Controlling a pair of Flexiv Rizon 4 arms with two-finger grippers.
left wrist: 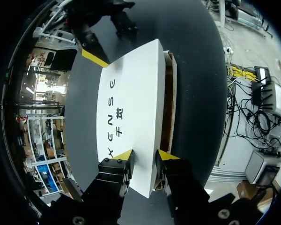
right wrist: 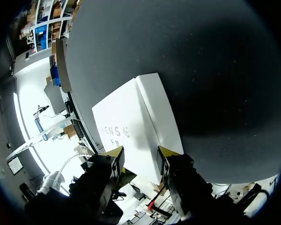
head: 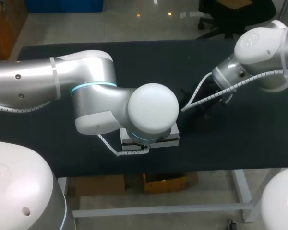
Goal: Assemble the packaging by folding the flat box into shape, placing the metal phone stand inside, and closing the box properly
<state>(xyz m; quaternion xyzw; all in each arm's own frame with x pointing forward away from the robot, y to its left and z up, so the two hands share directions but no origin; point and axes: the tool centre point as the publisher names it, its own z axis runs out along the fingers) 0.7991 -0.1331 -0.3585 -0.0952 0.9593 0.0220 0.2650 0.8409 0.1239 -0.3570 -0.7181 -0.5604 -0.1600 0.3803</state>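
Box (left wrist: 131, 103), brown interior only from left wrist

Matt white cardboard box (left wrist: 131, 93), matt black tabletop (head: 149, 62)

The box (head: 172, 139) was laid flat on the worktop (head: 240, 143) near its front edge, largely covered from above by the left arm (head: 96, 91), whose hand (left wrist: 145, 157) was set at the box's near end, while the right hand (right wrist: 139, 153) was placed at its far corner.
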